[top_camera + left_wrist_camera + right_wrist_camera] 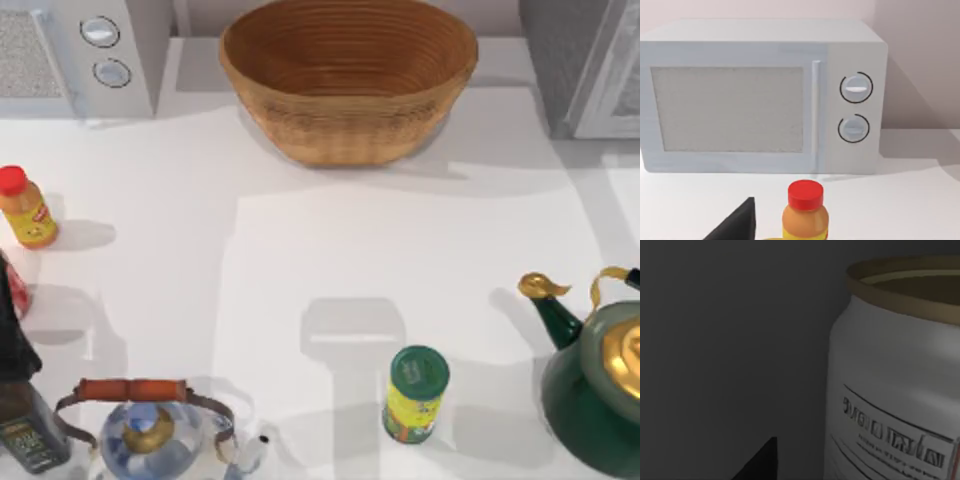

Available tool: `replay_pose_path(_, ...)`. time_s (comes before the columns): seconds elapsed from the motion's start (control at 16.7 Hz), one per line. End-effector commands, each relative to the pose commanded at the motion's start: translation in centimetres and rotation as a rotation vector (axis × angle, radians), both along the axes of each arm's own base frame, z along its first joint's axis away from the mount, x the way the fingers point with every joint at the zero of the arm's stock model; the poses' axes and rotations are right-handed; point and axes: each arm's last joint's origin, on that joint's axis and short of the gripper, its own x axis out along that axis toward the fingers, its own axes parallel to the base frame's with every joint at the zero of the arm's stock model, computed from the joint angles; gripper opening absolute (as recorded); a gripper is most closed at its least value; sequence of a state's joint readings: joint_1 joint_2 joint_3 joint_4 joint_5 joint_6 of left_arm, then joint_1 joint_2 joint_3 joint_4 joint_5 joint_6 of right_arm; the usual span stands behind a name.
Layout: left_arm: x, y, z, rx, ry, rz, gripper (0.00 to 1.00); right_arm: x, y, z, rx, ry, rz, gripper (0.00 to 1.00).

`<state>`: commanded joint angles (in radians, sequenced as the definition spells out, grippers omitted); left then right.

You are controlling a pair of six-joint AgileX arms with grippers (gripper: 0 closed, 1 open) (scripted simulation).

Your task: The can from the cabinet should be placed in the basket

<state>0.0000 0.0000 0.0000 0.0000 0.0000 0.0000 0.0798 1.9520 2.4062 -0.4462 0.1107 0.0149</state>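
Right gripper sits close beside the can (895, 375), which stands upright in a dim enclosure, seemingly the cabinet (590, 65); whether it is wide or narrow I cannot tell. Centre on the can's body before closing, then lift out toward the basket (348, 120).

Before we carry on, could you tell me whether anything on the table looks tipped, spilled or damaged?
Nothing stands out. The wicker basket, orange bottle, yellow-green canister and green kettle all stand upright with no spills, and the white can is upright in a dark space.
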Motion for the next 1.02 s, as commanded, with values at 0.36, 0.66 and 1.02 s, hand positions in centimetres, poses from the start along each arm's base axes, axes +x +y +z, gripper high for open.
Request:
replay_pose_path(0.36,0.0,0.0,0.0,0.0,0.0,0.0,1.0,0.0,0.0,0.0,0.0,0.0,0.0,0.25)
replay_pose_path(0.66,0.0,0.0,0.0,0.0,0.0,0.0,1.0,0.0,0.0,0.0,0.0,0.0,0.0,0.0)
replay_pose_path(1.02,0.0,0.0,0.0,0.0,0.0,0.0,1.0,0.0,0.0,0.0,0.0,0.0,0.0,0.0)
